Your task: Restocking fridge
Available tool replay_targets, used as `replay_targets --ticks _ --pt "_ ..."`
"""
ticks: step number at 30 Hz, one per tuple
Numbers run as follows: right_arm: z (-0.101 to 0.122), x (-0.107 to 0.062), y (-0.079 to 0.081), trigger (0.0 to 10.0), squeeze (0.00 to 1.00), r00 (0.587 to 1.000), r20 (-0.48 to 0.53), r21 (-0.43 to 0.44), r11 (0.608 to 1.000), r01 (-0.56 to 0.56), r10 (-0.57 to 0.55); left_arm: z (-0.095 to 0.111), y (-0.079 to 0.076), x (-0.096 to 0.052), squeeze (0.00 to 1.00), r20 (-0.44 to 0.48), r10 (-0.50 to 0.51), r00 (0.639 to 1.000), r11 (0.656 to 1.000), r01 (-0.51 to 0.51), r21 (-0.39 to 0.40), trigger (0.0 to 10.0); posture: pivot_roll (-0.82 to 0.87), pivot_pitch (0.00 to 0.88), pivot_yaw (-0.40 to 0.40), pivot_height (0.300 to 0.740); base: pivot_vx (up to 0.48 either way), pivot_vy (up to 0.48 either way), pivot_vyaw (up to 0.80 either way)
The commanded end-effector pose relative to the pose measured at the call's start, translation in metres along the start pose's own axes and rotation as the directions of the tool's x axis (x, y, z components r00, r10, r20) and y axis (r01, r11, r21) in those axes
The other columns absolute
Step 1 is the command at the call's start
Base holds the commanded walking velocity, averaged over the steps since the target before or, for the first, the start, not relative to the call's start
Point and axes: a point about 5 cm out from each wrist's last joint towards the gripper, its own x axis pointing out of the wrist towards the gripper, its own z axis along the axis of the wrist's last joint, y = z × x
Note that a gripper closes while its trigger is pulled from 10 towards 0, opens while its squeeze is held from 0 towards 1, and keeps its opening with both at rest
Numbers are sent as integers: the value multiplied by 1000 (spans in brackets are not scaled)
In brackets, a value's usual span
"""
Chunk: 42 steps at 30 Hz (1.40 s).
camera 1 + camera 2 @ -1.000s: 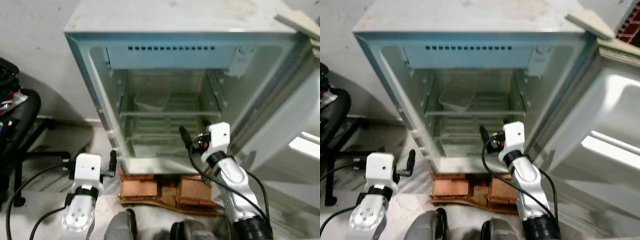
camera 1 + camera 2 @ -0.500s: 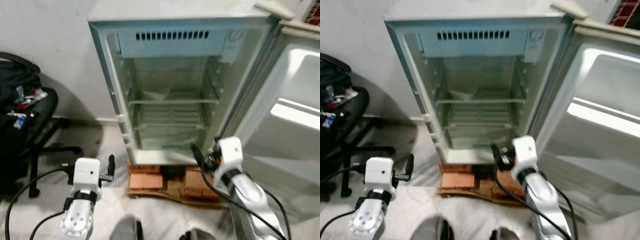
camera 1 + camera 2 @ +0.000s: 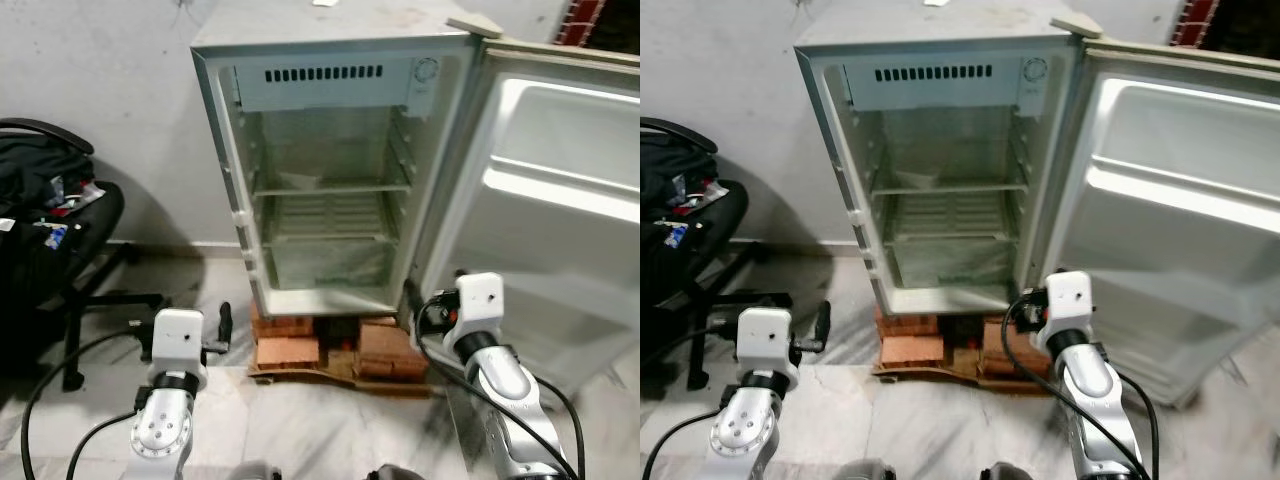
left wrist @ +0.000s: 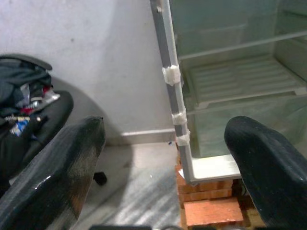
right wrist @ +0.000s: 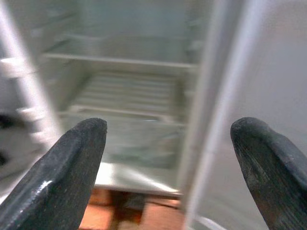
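The fridge (image 3: 330, 180) is standing open against a grey wall, a tall pale box with a dusty flat top and a slotted vent panel across its upper inside. Its shelves (image 3: 325, 215) are ribbed and translucent, and a clear drawer is sitting at the bottom; what is lying on the upper shelf is too faint to tell. Strips of white tape (image 4: 171, 75) are wrapping the fridge's left front edge. The door (image 3: 545, 200) is swinging wide to the fridge's right, its smooth white liner moulded into racks, its far edge cut off. The fridge is resting on rough red bricks (image 3: 290, 345) over a cardboard sheet on streaked marble floor. Left of the fridge, a black office chair (image 3: 70, 250) is carrying a dark heap of bags and clutter, partly cut off.

The left gripper (image 4: 168, 158) is hanging low, in front of the fridge's lower left corner, fingers spread and holding nothing. The right gripper (image 5: 168, 158) is pointing at the fridge's lower right, near the door hinge, its textured black fingers (image 5: 72, 167) likewise spread and empty; that view is blurred.
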Motion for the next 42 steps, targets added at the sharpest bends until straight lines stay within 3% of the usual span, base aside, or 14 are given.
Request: replay_targets --ticks 1,3,11,16,18,21,24,34,42 --pt "0 4 4 10000 0 1000 16 -11 1000 11 -11 -4 10 1 0 -7 38 999 999 -38 14 10000 12 0 29 740 -244 0 0" --pt "-2 6 3 10000 0 1000 7 23 1000 -5 4 -3 12 5 0 2 29 1000 999 -29 24 10000 2 0 39 740 0 0 0" --pt "-5 4 0 10000 0 1000 -19 21 1000 -13 13 -3 15 3 0 11 19 1000 1000 -19 10 10000 -15 5 29 740 0 0 0" --pt "-10 15 3 10000 0 999 -29 -52 999 16 -18 -3 13 5 0 29 17 999 1000 -18 9 10000 -12 0 31 740 0 0 0" --pt "-10 20 7 10000 0 999 -45 11 1000 -2 2 0 12 8 0 42 16 999 1000 -16 0 10000 -10 0 30 740 0 0 0" --pt "-8 25 9 10000 0 999 -40 -1 1000 -9 9 2 10 11 0 53 9 999 1000 -9 0 10000 -8 0 29 740 0 -284 0" --pt "-4 31 10 10000 0 1000 -15 -72 997 14 -15 5 7 15 0 65 -3 998 1000 3 3 10000 -9 0 29 740 0 -331 0" --pt "-8 25 19 10000 0 994 -29 -2 995 -104 104 1 5 11 0 53 -5 999 1000 5 -3 10000 -12 21 18 740 0 -421 0" --pt "-10 28 19 10000 0 993 -28 -2 994 -111 111 -2 5 8 0 46 4 999 1000 -3 -2 10000 -4 31 7 740 0 -408 0"
